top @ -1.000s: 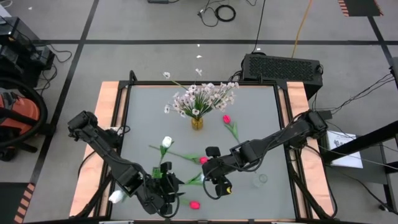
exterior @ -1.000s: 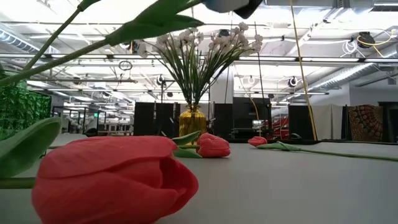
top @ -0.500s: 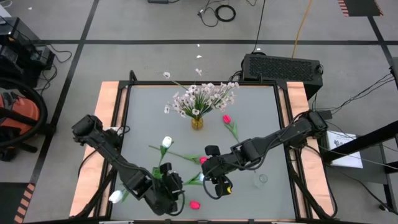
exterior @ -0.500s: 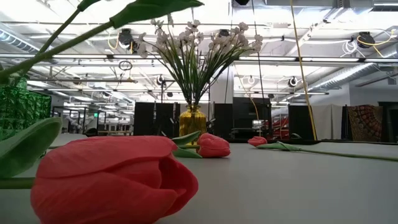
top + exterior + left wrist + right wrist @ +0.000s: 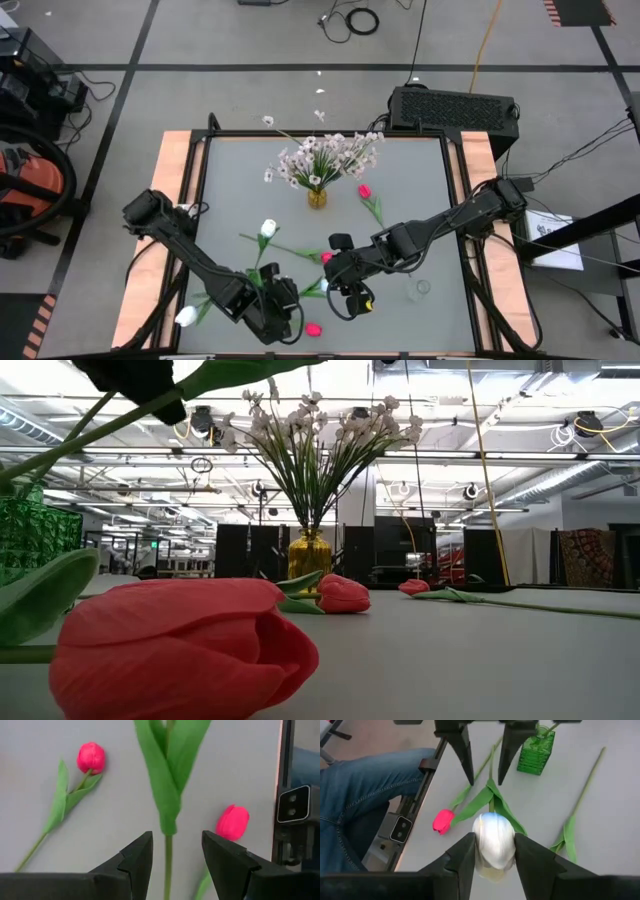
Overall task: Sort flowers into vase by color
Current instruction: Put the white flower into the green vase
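While the yellow vase (image 5: 317, 196) stands toward the far side of the grey table (image 5: 420, 210) with the sprays of tiny pale blossoms (image 5: 325, 155) already in it, both arms work in front of it, near the front edge. The right gripper (image 5: 490, 851) is just in front of this vase and a little to the right; its two fingers are closed on the head of a white tulip (image 5: 493, 839), touching it on both sides. The green stem (image 5: 167, 795) of this tulip runs away from the right gripper toward the left gripper (image 5: 176, 851), which is in front of the vase and a little to the left. The left fingers stand at a middle width, one on each side of the stem, and they do not touch it.

A second white tulip (image 5: 267, 230) lies on the table in front of the vase, to the left. One pink-red tulip (image 5: 365, 191) lies just right of the vase, another pink-red tulip (image 5: 328, 257) lies in front of it near the right gripper, and a third pink-red tulip (image 5: 314, 328) lies at the front edge, well apart from the vase. A green glass vase (image 5: 535, 749) stands close behind the left gripper. A clear glass (image 5: 420, 290) stands in front of the yellow vase, far to the right. Beside the table a person's leg in blue jeans (image 5: 365, 795) shows.
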Robot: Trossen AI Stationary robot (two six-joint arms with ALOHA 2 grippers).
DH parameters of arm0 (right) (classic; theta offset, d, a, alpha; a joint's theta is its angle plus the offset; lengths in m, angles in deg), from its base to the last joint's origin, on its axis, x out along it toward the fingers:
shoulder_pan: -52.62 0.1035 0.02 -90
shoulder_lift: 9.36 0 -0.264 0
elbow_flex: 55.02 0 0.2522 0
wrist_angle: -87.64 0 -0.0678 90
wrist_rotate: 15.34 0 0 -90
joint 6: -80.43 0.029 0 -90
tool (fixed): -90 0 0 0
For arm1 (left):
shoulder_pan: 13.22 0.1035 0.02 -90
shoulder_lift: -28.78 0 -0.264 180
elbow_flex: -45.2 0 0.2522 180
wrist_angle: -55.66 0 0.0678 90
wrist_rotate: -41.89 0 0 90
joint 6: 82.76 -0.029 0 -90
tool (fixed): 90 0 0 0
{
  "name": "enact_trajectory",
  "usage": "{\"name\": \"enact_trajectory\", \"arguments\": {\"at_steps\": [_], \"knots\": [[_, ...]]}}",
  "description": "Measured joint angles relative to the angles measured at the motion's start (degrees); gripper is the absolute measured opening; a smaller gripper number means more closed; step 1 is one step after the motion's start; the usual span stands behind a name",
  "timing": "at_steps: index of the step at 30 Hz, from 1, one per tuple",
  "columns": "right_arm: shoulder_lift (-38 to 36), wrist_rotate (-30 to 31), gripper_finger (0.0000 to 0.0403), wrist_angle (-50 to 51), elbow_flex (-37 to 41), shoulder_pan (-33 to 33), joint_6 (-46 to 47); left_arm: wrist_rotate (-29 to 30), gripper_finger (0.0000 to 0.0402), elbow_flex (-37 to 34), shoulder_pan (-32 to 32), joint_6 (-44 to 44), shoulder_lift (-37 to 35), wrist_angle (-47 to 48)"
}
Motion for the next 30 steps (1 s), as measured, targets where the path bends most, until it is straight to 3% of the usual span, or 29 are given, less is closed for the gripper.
{"name": "enact_trajectory", "arguments": {"at_steps": [9,18,23,30], "knots": [[0.0,0.0,0.0128,-0.2,0.0,0.0,0.0,-0.3,0.0161,0.0,1.2,-2.5,1.2,-0.1],[0.0,0.0,0.0128,0.0,0.0,0.0,0.0,-0.5,0.0013,0.2,1.2,-4.5,0.3,0.1],[-1.7,0.1,0.0138,2.0,0.0,0.1,-0.1,-1.1,0.002,0.2,0.7,-5.1,-2.2,-0.1],[-9.6,1.9,0.0184,5.5,0.0,2.1,-0.8,-4.5,0.0012,0.2,0.2,-10.1,-7.4,-3.1]]}}
